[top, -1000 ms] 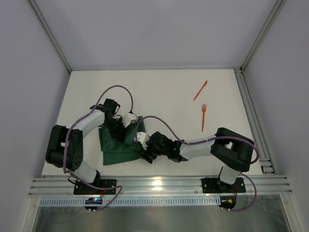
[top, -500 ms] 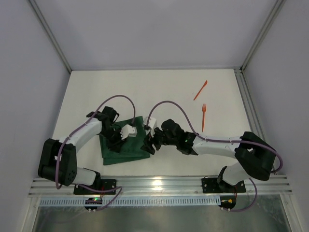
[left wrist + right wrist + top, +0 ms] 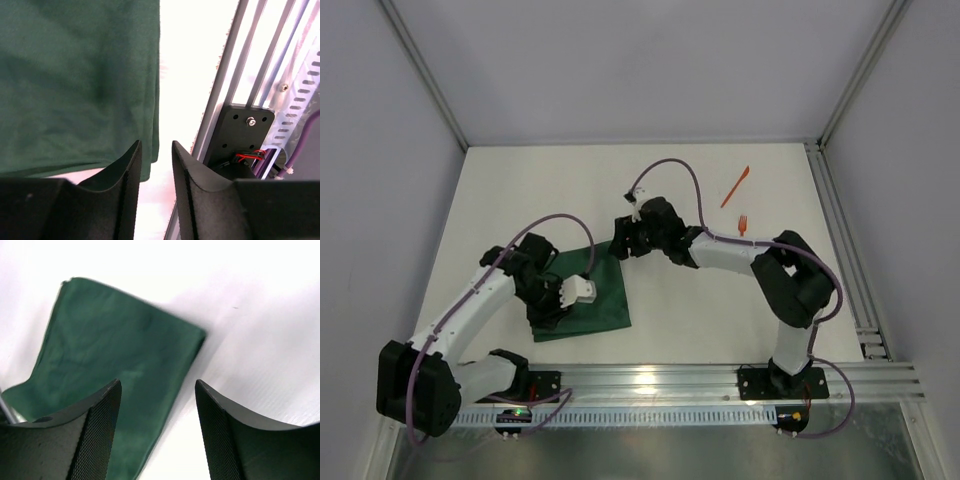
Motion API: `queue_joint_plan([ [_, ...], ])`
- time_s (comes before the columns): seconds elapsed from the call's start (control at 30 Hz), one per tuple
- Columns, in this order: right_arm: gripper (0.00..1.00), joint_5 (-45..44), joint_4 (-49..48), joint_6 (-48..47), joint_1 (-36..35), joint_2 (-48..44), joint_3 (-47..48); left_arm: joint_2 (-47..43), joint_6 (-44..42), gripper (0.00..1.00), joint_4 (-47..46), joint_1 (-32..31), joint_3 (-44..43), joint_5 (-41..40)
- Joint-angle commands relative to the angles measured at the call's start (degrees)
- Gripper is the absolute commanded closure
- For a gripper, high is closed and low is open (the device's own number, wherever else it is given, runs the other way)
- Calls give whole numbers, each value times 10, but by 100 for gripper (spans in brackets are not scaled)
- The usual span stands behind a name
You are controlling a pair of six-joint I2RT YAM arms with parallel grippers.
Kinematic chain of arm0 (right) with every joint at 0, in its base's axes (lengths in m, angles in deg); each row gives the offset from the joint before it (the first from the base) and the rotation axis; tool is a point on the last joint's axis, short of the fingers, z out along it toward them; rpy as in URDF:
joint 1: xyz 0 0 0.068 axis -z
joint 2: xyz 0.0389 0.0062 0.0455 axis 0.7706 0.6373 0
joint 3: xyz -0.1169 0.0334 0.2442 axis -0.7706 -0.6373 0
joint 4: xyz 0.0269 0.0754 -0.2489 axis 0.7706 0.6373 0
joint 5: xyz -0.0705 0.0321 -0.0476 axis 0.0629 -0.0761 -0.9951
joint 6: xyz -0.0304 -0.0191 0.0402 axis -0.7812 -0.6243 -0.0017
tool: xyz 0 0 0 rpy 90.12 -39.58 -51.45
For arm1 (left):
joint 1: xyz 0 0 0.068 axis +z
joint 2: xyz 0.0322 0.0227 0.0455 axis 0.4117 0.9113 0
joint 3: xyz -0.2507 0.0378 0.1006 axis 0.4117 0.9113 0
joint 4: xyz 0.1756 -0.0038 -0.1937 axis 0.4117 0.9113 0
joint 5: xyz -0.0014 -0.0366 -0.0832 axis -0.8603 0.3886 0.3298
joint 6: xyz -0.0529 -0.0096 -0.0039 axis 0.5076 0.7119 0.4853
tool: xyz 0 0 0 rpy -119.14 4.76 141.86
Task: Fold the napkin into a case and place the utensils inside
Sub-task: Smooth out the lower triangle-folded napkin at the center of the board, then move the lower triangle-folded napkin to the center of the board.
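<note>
Folded dark green cloth napkin point(image 3: 582, 292) on a white tabletop point(image 3: 670, 320) inside grey walls.
The left gripper point(image 3: 155, 165), jaws narrowly apart and empty, hovers over the napkin's near edge; the right gripper point(image 3: 157, 405), wide and empty, hangs above its far corner. Two thin orange plastic utensils point(image 3: 740, 243) lie beyond the right gripper.

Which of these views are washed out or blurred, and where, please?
Top external view: sharp, evenly lit, with a glare spot on the near rail. Left wrist view: the table beside the napkin is blown out to white; the near fingers are dark and soft. Right wrist view: the table is overexposed, and the napkin's edges look slightly blurred.
</note>
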Motion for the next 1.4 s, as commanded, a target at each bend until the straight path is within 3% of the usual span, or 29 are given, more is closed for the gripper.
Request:
queue_joint_plan([
  [0.0, 36, 17, 31, 64, 19, 54, 47, -16, 61, 70, -12, 10, -14, -33],
  [0.1, 37, 37, 42, 72, 22, 100, 86, -15, 115, 71, -71, 65, -8, -51],
  [0.23, 41, 58, 36, 93, 22, 145, 114, 9, 166, 70, -129, 202, -23, -41],
  [0.33, 52, 66, 19, 112, 22, 165, 116, 41, 203, 69, -173, 284, -42, -51],
  [0.47, 61, 56, -4, 126, 23, 163, 93, 115, 261, 69, -229, 325, -72, -66],
  [0.77, 70, 36, -41, 133, 24, 138, 55, 279, 320, 63, -279, 331, -133, -11],
  [0.87, 73, 33, -61, 144, 23, 128, 36, 321, 327, 63, -281, 319, -151, -41],
  [0.97, 76, 23, -81, 156, 23, 113, 17, 353, 320, 67, -294, 289, -151, -56],
  [1.17, 82, 1, -92, 159, 25, 94, -3, 401, 323, 88, -294, 255, -177, -30],
  [1.37, 85, -14, -98, 168, 44, 78, -35, 454, 313, 96, -280, 182, -243, -7],
])
